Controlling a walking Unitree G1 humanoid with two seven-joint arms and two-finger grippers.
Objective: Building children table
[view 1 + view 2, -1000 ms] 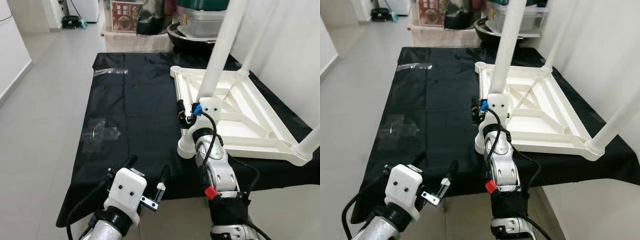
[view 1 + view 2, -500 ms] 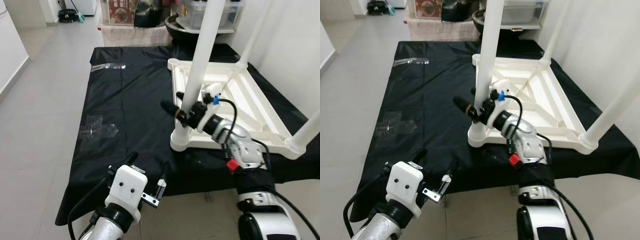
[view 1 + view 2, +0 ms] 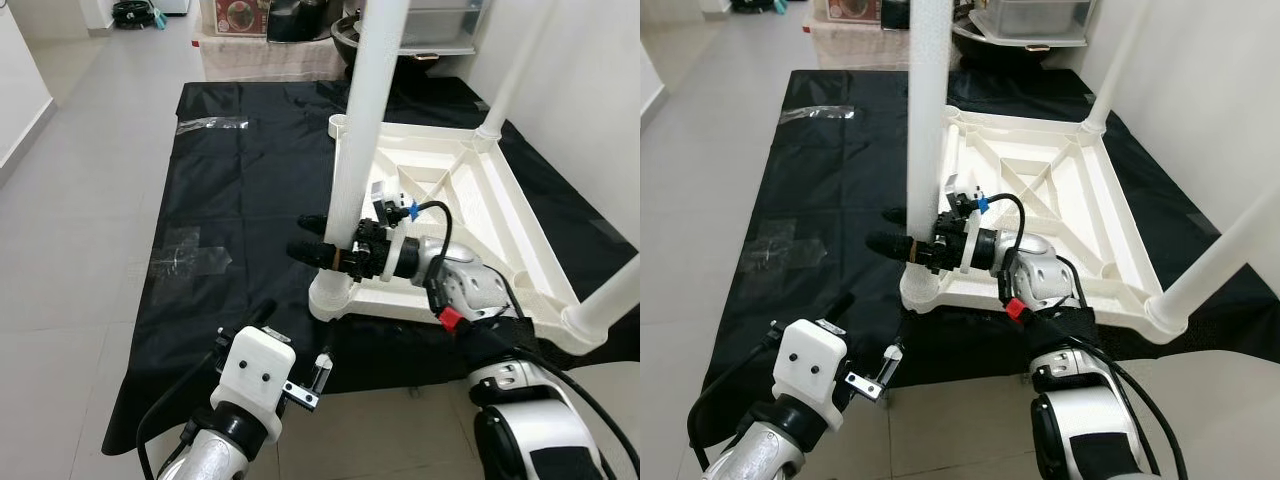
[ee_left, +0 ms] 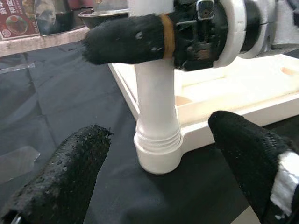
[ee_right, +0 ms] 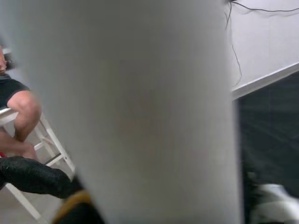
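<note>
Standing white leg (image 3: 362, 140), upturned table (image 3: 480, 215)

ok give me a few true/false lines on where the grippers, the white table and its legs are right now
1. The white table lies upside down on the black sheet. True.
2. The right gripper has its fingers around the near table leg. True.
3. The left gripper is clamped on a table leg. False: its fingers are open and hold nothing, hovering over the near edge of the sheet.
4. The table has no legs fitted yet. False: white legs stand up from its corners, including the far leg.
5. Patches of clear tape sit on the sheet to the table's left. True.
</note>
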